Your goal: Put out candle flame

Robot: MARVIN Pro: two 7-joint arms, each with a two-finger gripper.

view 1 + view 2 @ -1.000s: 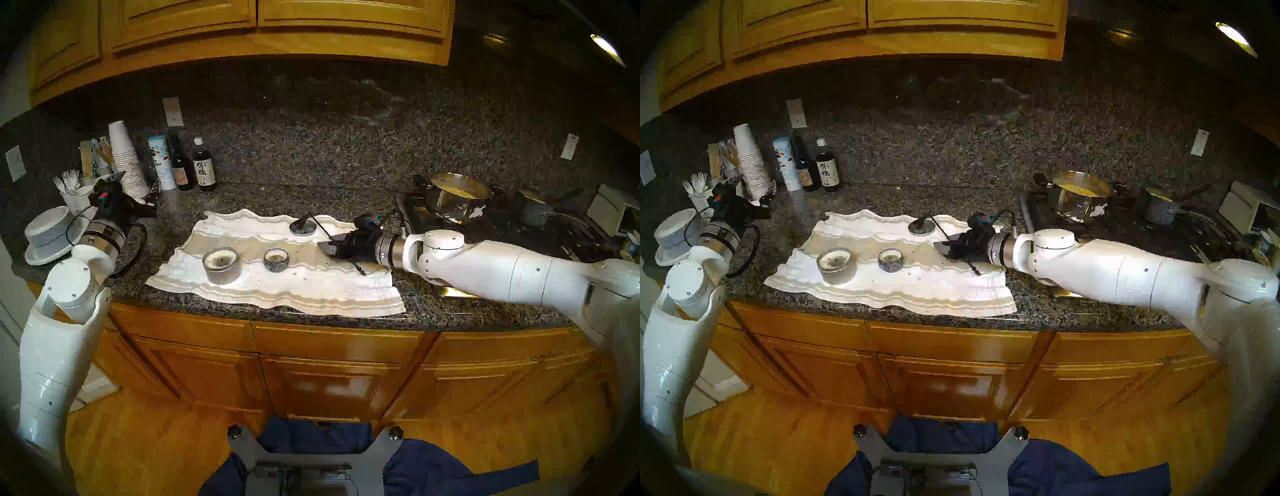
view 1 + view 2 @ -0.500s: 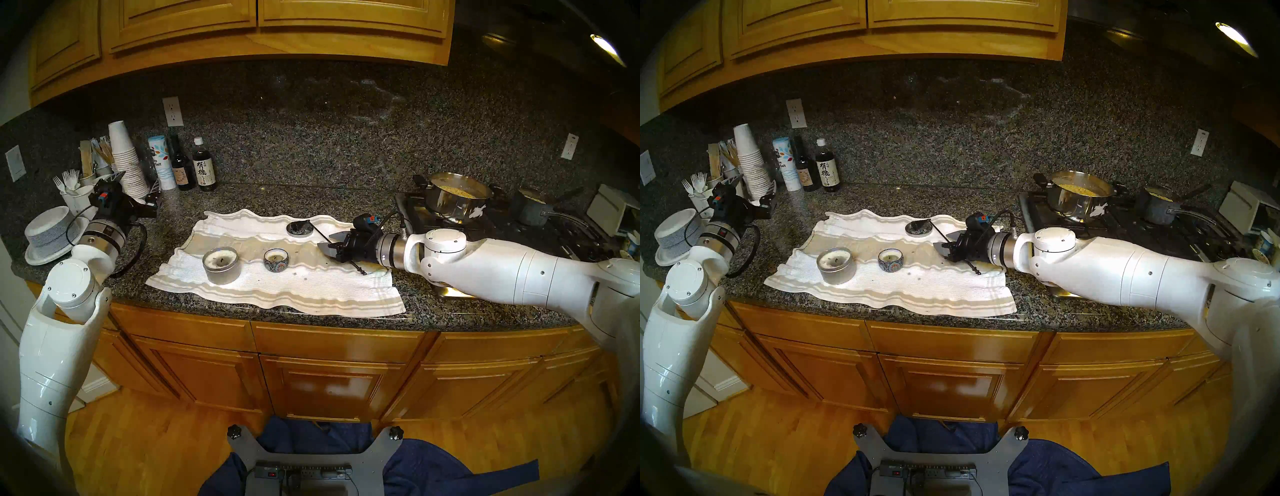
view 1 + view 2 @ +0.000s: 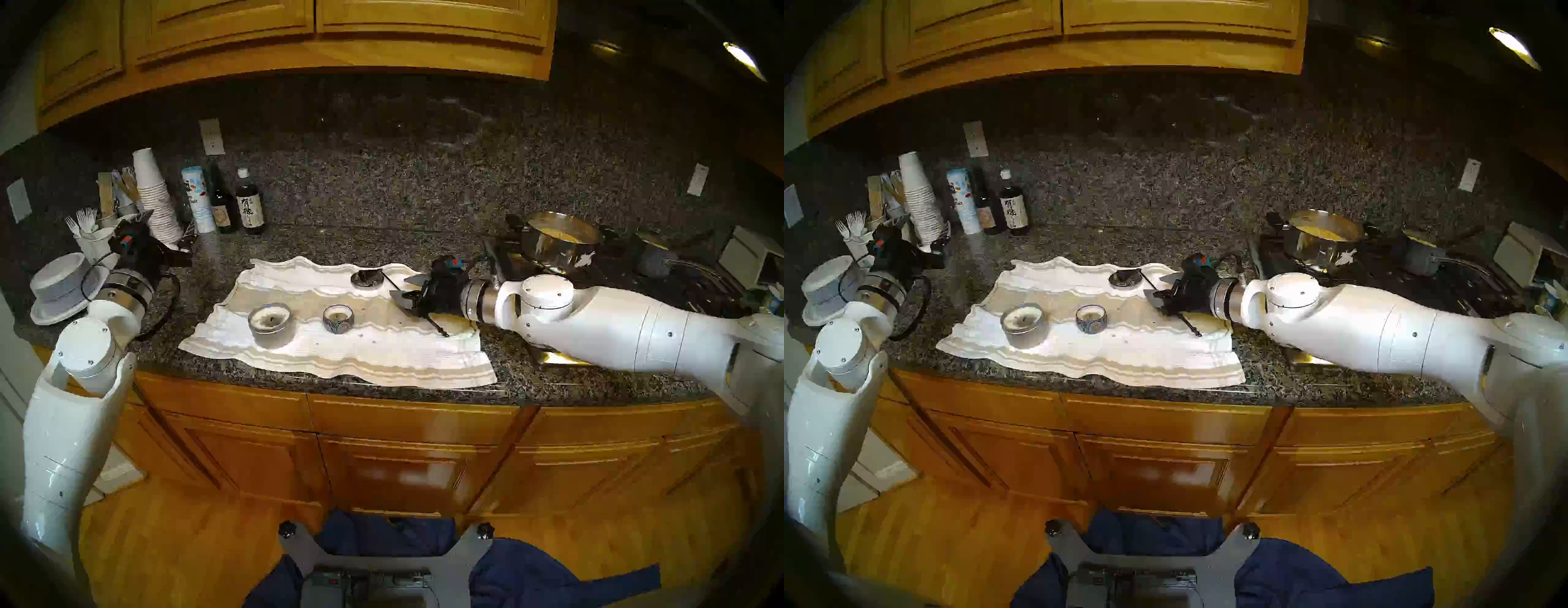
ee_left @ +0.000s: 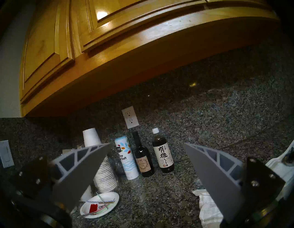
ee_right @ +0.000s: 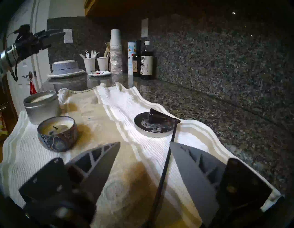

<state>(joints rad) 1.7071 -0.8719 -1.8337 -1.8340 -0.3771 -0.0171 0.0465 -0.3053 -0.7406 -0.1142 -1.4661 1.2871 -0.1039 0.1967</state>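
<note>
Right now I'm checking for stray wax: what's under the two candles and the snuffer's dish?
A rumpled white towel lies under both candles and the dish. The cloth directly beneath them is hidden.

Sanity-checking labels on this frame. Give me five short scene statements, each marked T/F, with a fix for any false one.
1. The snuffer's bell rests in the small metal lid. True.
2. The right gripper is clamped shut on the snuffer's handle. False: its fingers stand apart, the thin handle running between them.
3. The patterned candle bowl shows a flame. False: no flame is visible on its wick.
4. The left gripper is open and holds nothing. True.
5. The silver candle tin sits on the bare granite. False: it stands on the white towel.
</note>
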